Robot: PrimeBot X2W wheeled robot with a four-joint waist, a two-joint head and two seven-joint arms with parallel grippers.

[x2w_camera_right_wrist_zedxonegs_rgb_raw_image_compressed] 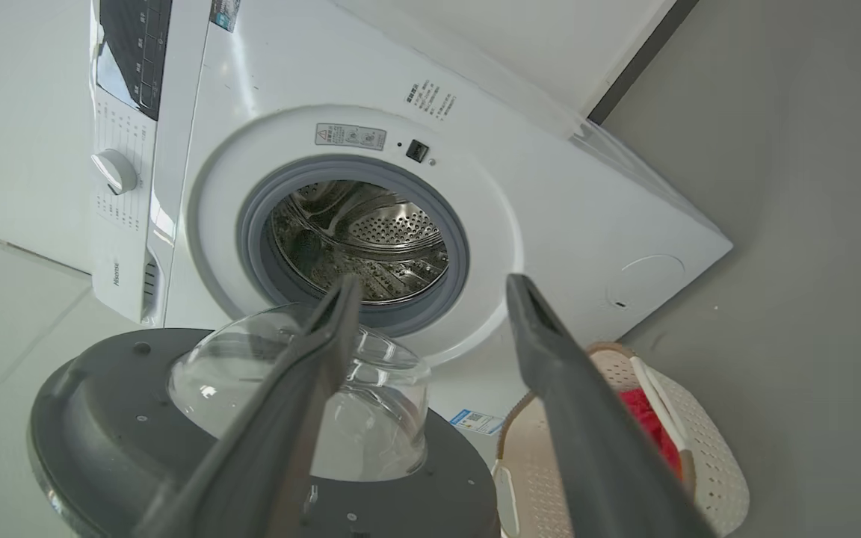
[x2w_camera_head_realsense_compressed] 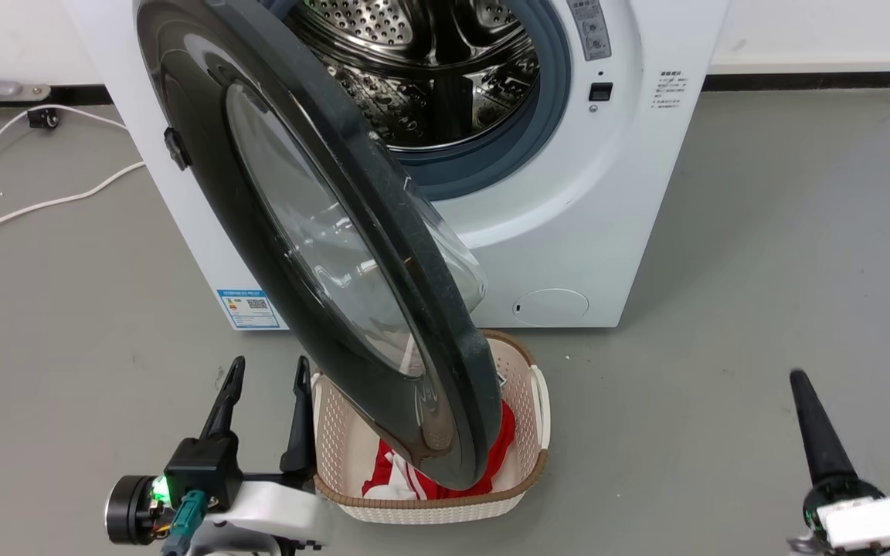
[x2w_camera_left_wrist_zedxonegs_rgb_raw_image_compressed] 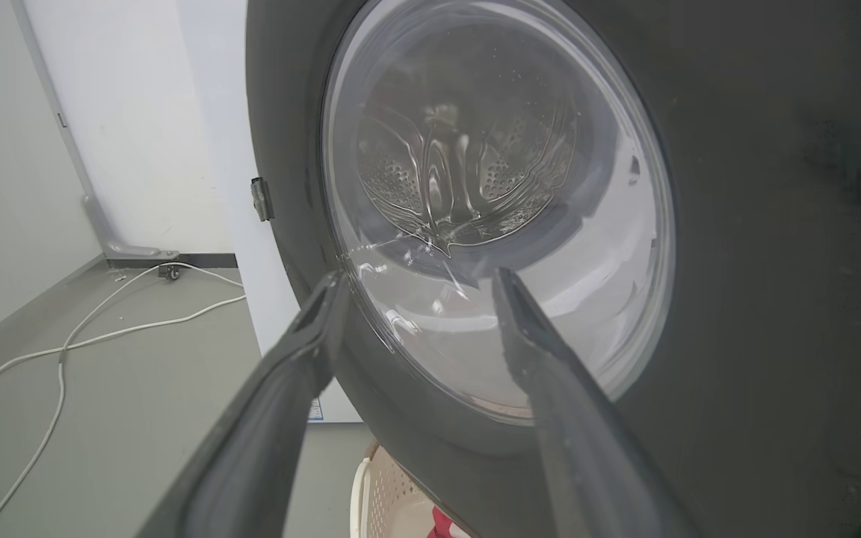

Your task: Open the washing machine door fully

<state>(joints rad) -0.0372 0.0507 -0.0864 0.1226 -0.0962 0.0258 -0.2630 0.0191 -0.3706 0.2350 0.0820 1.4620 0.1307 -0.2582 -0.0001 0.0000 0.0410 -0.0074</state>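
Washing machine door [x2w_camera_head_realsense_compressed: 314,255] part-open, probably stiff and heavy, glossy rim likely slick: push rim, not glass; left gripper [x2w_camera_head_realsense_compressed: 270,361] and right gripper [x2w_camera_right_wrist_zedxonegs_rgb_raw_image_compressed: 432,280] fingers apart, empty.

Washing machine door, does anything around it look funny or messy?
Nothing looks broken or spilled. The washing machine door hangs part open right over the white basket holding red cloth, an odd spot for it. Loose white cables trail across the floor at the left.
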